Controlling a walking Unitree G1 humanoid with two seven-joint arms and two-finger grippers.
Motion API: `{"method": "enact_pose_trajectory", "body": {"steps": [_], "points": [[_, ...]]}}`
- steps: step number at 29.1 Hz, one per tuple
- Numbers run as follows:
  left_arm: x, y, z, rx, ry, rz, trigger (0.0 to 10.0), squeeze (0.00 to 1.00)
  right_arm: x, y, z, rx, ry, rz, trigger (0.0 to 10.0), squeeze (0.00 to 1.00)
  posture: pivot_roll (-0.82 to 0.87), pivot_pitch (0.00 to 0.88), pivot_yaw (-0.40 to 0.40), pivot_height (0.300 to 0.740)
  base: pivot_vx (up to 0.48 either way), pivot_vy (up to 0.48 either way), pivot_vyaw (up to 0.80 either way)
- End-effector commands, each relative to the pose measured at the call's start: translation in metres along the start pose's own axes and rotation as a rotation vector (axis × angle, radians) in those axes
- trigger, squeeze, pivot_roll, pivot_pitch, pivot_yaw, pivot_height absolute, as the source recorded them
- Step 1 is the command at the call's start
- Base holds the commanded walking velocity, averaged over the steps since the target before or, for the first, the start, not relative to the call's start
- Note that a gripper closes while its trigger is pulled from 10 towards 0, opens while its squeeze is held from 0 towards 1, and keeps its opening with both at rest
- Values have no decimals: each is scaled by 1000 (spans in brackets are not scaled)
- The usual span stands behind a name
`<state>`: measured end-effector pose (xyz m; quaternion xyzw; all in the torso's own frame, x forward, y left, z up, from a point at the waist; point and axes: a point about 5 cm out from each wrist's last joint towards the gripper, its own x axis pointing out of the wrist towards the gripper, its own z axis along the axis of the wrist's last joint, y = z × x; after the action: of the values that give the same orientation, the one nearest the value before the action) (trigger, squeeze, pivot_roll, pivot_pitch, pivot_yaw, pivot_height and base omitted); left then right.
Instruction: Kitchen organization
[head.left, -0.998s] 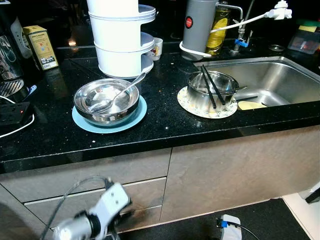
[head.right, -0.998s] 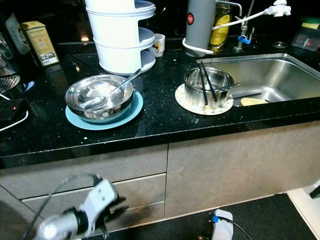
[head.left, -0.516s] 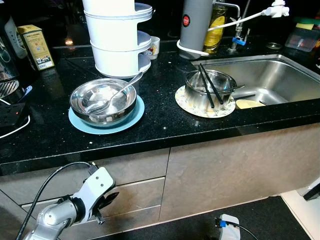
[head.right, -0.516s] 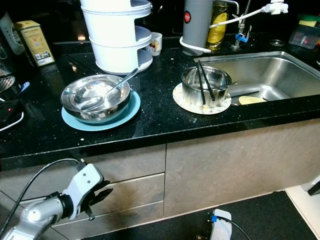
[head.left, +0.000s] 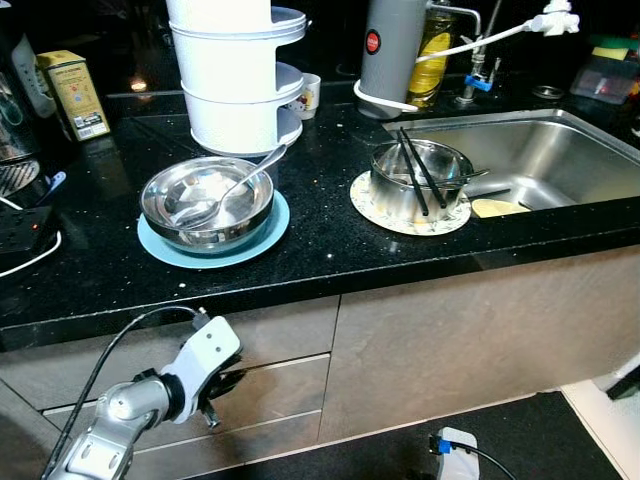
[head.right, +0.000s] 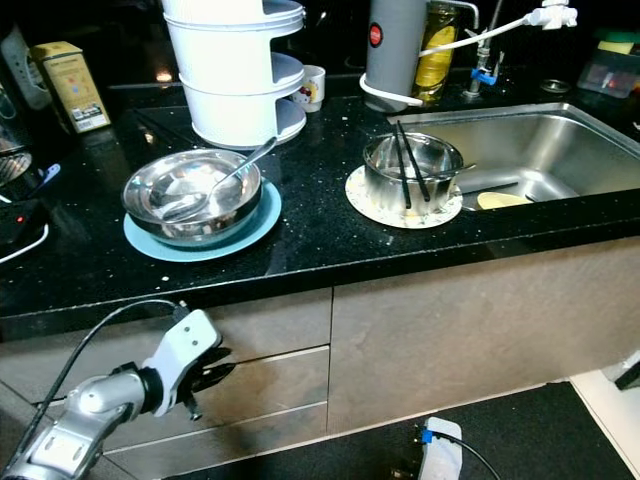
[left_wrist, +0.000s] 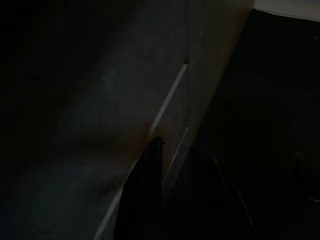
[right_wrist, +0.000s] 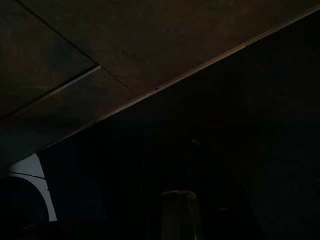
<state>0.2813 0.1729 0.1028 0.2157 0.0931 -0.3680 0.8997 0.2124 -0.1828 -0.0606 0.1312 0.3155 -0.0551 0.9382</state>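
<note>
Hanging low in front of the drawers (head.left: 270, 385), the left gripper (head.left: 226, 383) sits below the counter (head.left: 320, 250) edge, its silver arm (head.left: 110, 440) reaching in from the lower left with a black cable looping over it. In the left wrist view the two black fingers (left_wrist: 145, 195) stand slightly apart with nothing between them, pointed along the pale seam between the drawer fronts; the picture is very dark.

Above the gripper and a little ahead of it, on the black counter, a steel bowl (head.left: 207, 203) rests on a blue plate (head.left: 270, 235), and a spoon (head.left: 240, 185) lies in the bowl with its handle leaning over the far rim. Just beyond the bowl stands a white tiered container (head.left: 235, 80), with a small cup (head.left: 308, 97) beside it. Further to the gripper's right, a steel pot (head.left: 418, 182) stands on a patterned mat (head.left: 385, 218) at the edge of the sink (head.left: 560, 150), and two black chopsticks (head.left: 420, 170) lie slanted across the pot's mouth. A yellow sponge (head.left: 500, 208) lies in the sink just beside the pot. Behind the pot are a grey flask (head.left: 392, 50) and a bottle of oil (head.left: 433, 50), next to the tap (head.left: 470, 60). To the far left of the gripper, a yellow box (head.left: 75, 92) stands at the back of the counter.

The right wrist view is nearly black: a cabinet panel (right_wrist: 125, 60) and dark floor can be made out, and I cannot tell how the right gripper's fingers stand.
</note>
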Motion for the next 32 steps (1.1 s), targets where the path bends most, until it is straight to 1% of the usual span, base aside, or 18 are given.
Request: {"method": "enact_pose_trajectory", "body": {"steps": [1,5,7,8,10,11,13,19,21,23,24,25,27,28,29,30,31,32], "points": [[0,-9,-3,-23,5,-33,10000,0,-2,-3,-5,13,8,-13,10000,0,-47,148,-6,740,0,0,0],[4,-16,-1,-27,-8,-46,10000,0,-2,-3,-5,14,12,-10,10000,0,-43,147,-12,740,0,0,0],[14,-26,0,-39,-6,-57,10000,0,-2,-2,-4,11,16,-6,10000,0,-42,145,-12,740,0,0,0],[18,-30,0,-63,-12,-56,10000,0,-2,-2,-4,10,17,-5,10000,0,-42,145,-12,740,0,0,0],[21,-33,1,-81,-17,-55,10000,0,-2,-2,-4,9,17,-5,10000,0,-42,145,-12,740,0,0,0],[23,-43,-3,-79,-5,-70,10000,0,-2,-2,-5,9,17,-6,10000,0,-42,145,-12,740,0,0,0],[24,-50,-7,-66,14,-82,10000,0,-2,-2,-5,9,15,-7,10000,0,-46,145,-9,740,0,0,0],[23,-52,-11,-76,29,-62,10000,0,-2,-1,-5,8,17,-6,10000,0,-46,145,-9,740,0,0,0],[24,-55,-13,-96,29,-64,10000,0,-2,-1,-5,8,17,-4,10000,0,-41,146,-15,740,0,0,0],[24,-60,-17,-95,50,-58,10000,0,-2,0,-6,6,19,-1,10000,0,-39,146,-17,740,0,0,0],[24,-60,-17,-95,50,-58,10000,0,-2,0,-6,6,19,-1,10000,0,-39,146,-17,740,0,0,0],[25,-64,-26,-86,98,-22,10000,0,-2,1,-6,6,21,3,10000,0,-39,146,-17,740,0,0,0],[28,-63,-30,5,115,42,10000,0,-1,1,-6,6,21,5,10000,0,-35,147,-22,740,0,0,0],[29,-63,-30,30,114,56,10000,0,-1,1,-6,6,22,5,10000,0,-35,147,-22,740,0,0,0],[31,-63,-28,-9,114,67,10000,0,-1,1,-6,7,21,6,10000,0,-31,147,-25,740,0,0,0],[31,-63,-28,-9,114,67,10000,0,-1,1,-6,7,21,6,10000,0,-31,147,-25,740,0,0,0],[32,-64,-28,-39,119,77,10000,0,-1,1,-6,8,22,6,10000,0,-31,147,-25,740,0,0,0],[34,-64,-29,-25,131,90,10000,0,-1,1,-6,8,22,7,10000,0,-32,146,-27,740,0,0,0]]}}
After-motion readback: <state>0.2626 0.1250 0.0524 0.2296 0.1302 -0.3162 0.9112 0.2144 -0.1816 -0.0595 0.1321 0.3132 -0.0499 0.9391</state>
